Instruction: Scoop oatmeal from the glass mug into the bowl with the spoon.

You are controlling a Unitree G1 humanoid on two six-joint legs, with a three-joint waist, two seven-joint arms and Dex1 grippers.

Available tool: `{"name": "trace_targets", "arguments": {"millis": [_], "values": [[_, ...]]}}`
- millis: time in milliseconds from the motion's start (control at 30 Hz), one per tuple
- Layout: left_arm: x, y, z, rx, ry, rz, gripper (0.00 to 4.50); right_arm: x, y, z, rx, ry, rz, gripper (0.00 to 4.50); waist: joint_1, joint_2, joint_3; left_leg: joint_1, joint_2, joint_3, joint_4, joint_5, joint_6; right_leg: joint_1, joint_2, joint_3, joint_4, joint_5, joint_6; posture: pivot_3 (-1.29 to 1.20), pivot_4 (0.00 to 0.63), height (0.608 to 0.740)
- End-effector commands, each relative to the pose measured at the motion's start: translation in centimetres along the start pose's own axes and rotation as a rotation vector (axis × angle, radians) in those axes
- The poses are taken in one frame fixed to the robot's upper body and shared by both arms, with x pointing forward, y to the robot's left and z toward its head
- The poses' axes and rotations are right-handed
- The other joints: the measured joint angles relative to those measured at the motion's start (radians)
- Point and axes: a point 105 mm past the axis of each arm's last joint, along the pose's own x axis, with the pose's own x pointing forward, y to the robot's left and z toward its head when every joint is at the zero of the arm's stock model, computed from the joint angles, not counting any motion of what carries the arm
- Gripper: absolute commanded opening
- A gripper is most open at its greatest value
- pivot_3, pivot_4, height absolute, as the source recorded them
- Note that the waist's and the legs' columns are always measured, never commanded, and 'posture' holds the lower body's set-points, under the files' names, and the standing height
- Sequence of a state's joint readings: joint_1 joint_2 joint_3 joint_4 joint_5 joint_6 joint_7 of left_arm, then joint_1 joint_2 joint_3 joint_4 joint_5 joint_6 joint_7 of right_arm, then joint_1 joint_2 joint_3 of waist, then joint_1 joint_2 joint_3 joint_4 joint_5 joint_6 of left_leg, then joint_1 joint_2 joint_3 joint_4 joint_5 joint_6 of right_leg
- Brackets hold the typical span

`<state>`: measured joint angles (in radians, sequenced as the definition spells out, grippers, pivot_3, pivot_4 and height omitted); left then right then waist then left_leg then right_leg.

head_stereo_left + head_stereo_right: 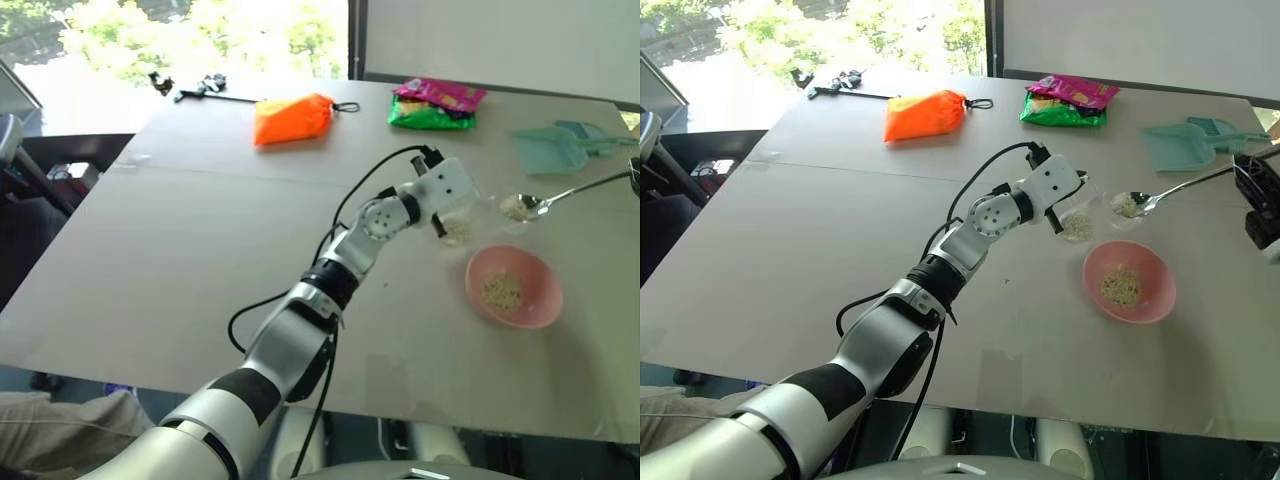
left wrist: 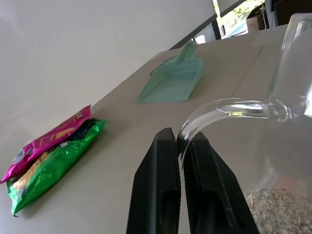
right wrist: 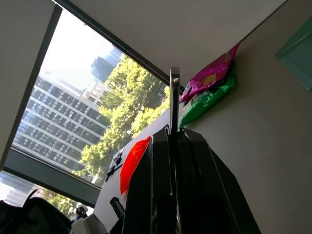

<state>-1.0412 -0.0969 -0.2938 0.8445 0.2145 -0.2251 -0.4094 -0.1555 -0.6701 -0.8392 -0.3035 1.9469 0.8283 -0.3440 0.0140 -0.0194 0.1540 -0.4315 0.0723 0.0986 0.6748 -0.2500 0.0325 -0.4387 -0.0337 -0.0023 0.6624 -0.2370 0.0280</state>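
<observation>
Bare table (image 1: 200, 250) left, dustpan (image 1: 555, 145) behind bowl (image 1: 513, 287)

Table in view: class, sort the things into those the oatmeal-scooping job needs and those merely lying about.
Job: glass mug, oatmeal, spoon, bowl.

Lying about: orange pouch, snack packets, teal dustpan, black tool.

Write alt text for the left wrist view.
The left gripper is shut on the curved handle of the glass mug, with oatmeal heaped in its base. On the table beyond lie a pink and green snack packet and a pale teal dustpan.
</observation>
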Motion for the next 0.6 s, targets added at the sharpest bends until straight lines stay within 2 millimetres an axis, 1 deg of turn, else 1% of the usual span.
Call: {"name": "trace_targets", "arguments": {"millis": [33, 167, 433, 600], "values": [[0.6, 0.9, 2.5, 0.046, -0.076, 0.020, 0.06, -1.1, 1.4, 0.9, -0.019, -0.042, 0.081, 0.00, 0.000, 0.000, 0.000, 0.000, 0.000, 0.000, 0.000, 0.000, 0.000, 0.000, 0.000, 0.000, 0.000, 0.000, 0.000, 0.00, 0.150, 0.740], [0.6, 1.0, 2.5, 0.051, -0.075, 0.024, 0.06, -1.6, 1.3, 0.9, -0.018, -0.046, 0.095, 0.00, 0.000, 0.000, 0.000, 0.000, 0.000, 0.000, 0.000, 0.000, 0.000, 0.000, 0.000, 0.000, 0.000, 0.000, 0.000, 0.00, 0.150, 0.740], [0.4, 1.4, 2.3, 0.059, -0.066, 0.039, 0.06, -3.1, 0.0, 1.1, -0.024, -0.029, 0.068, 0.00, 0.000, 0.000, 0.000, 0.000, 0.000, 0.000, 0.000, 0.000, 0.000, 0.000, 0.000, 0.000, 0.000, 0.000, 0.000, 0.00, 0.150, 0.740], [0.4, 1.9, 2.2, 0.059, -0.060, 0.057, 0.06, -3.5, -0.7, 0.4, -0.042, 0.034, 0.040, 0.00, 0.000, 0.001, 0.000, 0.000, 0.000, -0.001, 0.000, 0.000, 0.000, 0.000, 0.000, 0.000, 0.000, 0.000, 0.000, 0.00, 0.150, 0.740]]}}
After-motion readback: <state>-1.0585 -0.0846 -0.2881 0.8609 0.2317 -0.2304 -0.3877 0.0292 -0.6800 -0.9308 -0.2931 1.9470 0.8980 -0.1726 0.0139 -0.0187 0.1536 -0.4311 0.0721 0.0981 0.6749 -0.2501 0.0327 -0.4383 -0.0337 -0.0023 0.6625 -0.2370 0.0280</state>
